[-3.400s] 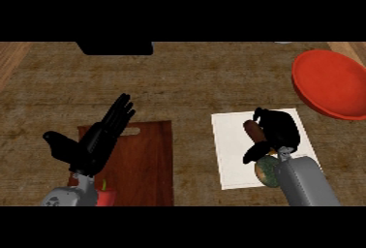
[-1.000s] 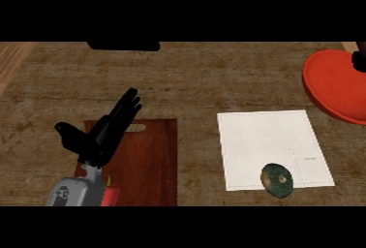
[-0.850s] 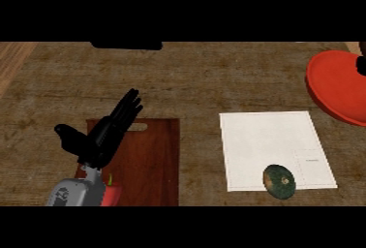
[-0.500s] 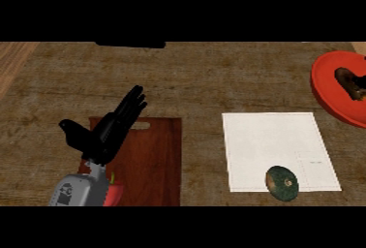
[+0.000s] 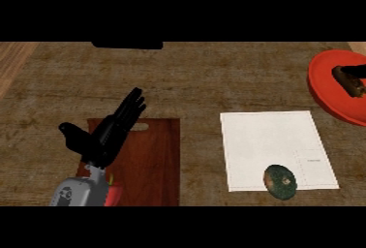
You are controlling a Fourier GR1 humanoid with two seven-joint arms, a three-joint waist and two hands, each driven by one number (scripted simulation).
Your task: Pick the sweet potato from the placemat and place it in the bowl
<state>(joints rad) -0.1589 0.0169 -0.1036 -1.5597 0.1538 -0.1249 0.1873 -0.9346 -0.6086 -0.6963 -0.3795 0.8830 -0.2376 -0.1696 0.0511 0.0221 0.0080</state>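
The brown sweet potato (image 5: 350, 86) is over the red bowl (image 5: 330, 94) at the right edge of the head view. My right hand (image 5: 352, 71) shows only as black fingers curled over the potato's top; the rest is cut off by the edge. The white placemat (image 5: 271, 145) lies right of centre with no potato on it. My left hand (image 5: 107, 133) rests open, fingers up, over the left side of the cutting board.
A brown cutting board (image 5: 154, 160) lies under and beside my left hand. A green round object (image 5: 280, 181) sits on the placemat's lower edge, near the middle. A red item (image 5: 112, 193) shows by my left forearm. A dark object (image 5: 127, 44) sits at the counter's far edge.
The sweet potato and my right hand left the placemat and now show over the red bowl. The view has drifted, so the bowl sits further right. My left hand stayed still.
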